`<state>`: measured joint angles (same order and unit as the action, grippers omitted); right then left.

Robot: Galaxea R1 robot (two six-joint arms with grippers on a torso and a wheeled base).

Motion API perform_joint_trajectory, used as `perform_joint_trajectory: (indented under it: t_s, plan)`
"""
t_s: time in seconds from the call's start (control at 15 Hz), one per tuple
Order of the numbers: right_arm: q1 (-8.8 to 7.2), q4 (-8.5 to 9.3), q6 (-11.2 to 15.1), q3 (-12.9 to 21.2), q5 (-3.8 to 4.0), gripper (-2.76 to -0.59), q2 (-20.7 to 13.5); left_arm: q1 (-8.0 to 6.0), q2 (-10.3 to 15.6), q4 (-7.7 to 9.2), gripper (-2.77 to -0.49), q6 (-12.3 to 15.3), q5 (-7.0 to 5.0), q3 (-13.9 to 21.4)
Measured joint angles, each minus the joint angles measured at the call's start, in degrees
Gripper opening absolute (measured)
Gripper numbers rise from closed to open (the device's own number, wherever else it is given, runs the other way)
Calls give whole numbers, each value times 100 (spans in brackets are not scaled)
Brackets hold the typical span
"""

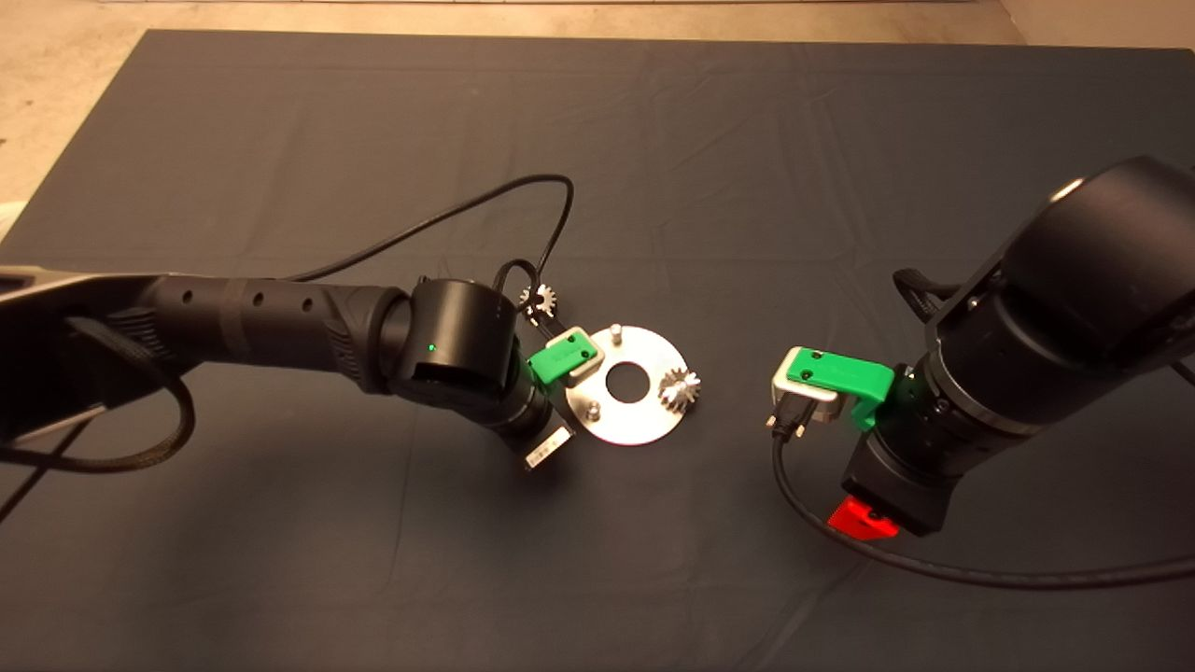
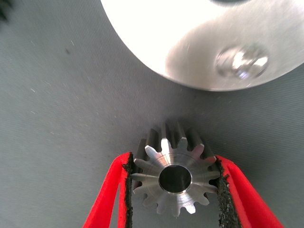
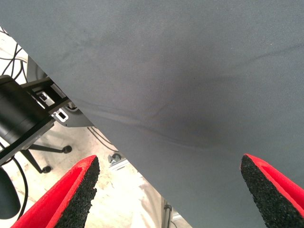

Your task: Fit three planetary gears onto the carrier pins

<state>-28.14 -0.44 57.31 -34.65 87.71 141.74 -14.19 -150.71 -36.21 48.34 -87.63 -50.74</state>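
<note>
Two black arms reach over the dark grey cloth mat (image 1: pixel 280 523), one from either side of the flat silver metal disc with a round central hole (image 1: pixel 644 415) that lies near the mat's middle. Largest of all is the mat; the disc lies flat on it.

Right of the disc and well apart from it hangs the right green gripper (image 3: pixel 168 190), its red fingers (image 3: pixel 71 197) spread wide with nothing between them.

Against the disc's left edge sits the left green gripper (image 2: pixel 175 187), its fingers closed on a small shiny silver spur gear (image 2: pixel 175 176). That gear's bore faces the wrist camera, and it sits just off the disc's rim; the head view hides it under the wrist.

On the disc's right side a second small silver gear (image 1: pixel 680 389) sits on a pin, axis upright. A third small silver gear (image 1: pixel 539 299) lies on the mat beyond the disc's upper left, partly crossed by a black cable (image 1: pixel 448 217).

Two bare short silver pegs stand upright on the disc, one at its top (image 1: pixel 615 329), one at lower left (image 1: pixel 591 409).
</note>
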Motion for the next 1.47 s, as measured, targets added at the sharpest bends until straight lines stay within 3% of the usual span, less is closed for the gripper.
perform_joint_trajectory:
  t_s: [0.33,0.73,1.0,1.47]
  plan:
    - [0,0,2,0,0,-115,0,-269,-41,358,-238,1,12,0]
    - [0,0,1,0,0,-115,3,-699,-75,772,-238,0,11,0]
    - [0,0,2,0,2,-115,14,-905,-254,868,-238,23,6,0]
    - [0,0,2,0,0,-115,16,-986,-808,912,-239,443,7,27]
